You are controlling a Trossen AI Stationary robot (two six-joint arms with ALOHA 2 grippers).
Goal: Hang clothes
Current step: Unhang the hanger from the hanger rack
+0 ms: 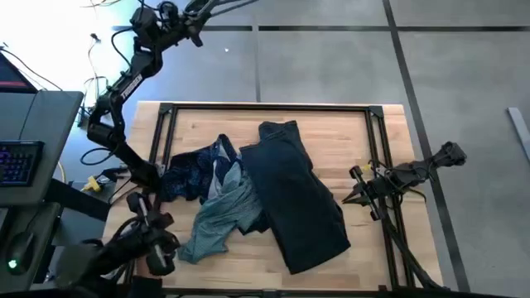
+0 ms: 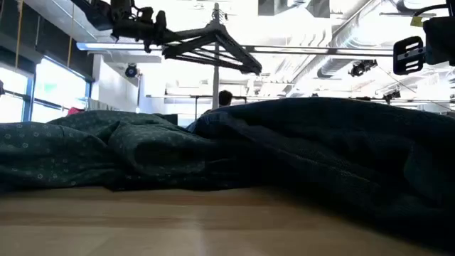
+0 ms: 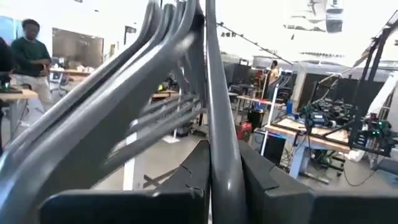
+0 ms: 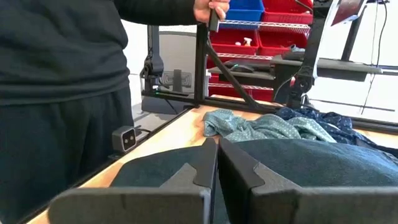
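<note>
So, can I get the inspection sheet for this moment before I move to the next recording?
Surface: wooden table inside a black frame.
Job's things: black trousers lie fairly flat; navy dotted shirt and teal shirt lie crumpled and overlapping; none hung.
Clutter: nothing seen.
Grippers: left pincer shut on a grey hanger, raised beyond the table's far left corner; right pincer shut on nothing, low by the trousers at the right edge.
Cables: loose cables on the floor at left.
Surroundings: a person stands at the table, hand on a frame post; keyboard at left.
</note>
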